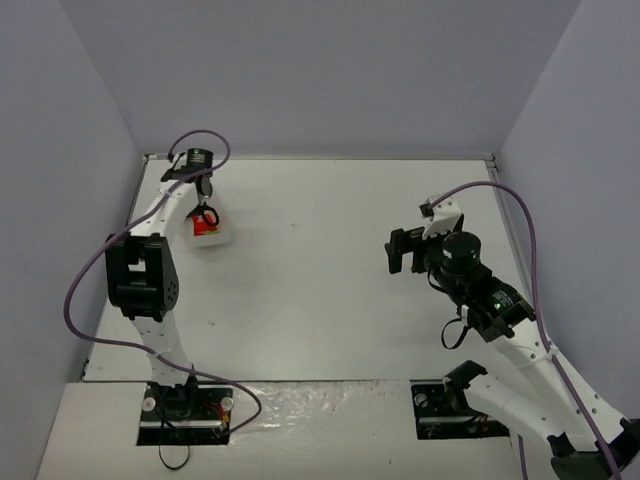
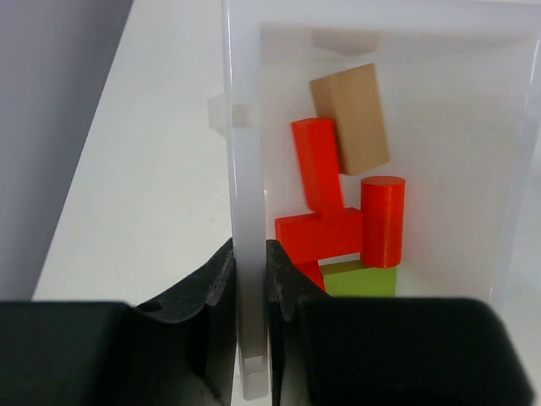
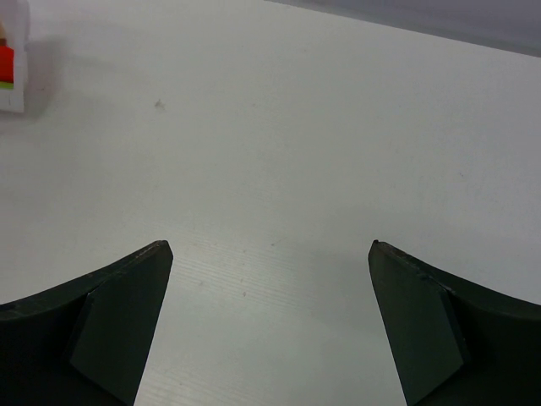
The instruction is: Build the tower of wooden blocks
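Left pincer (image 2: 251, 269) is clamped on the side wall of the clear tray (image 2: 243, 169), at the far left of the surface (image 1: 330, 270). Wood blocks (image 2: 325, 233), tan, red and lime-green, lie jumbled inside the tray, unstacked, just beyond the pincer's inner finger. Right pincer (image 3: 270, 249) stands apart, well away from them.

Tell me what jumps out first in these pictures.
Bright red, tan and green blocks lie jumbled in a clear tray at the table's far left. The left gripper is shut on the tray's wall, while the right gripper hangs open over the table on the right.
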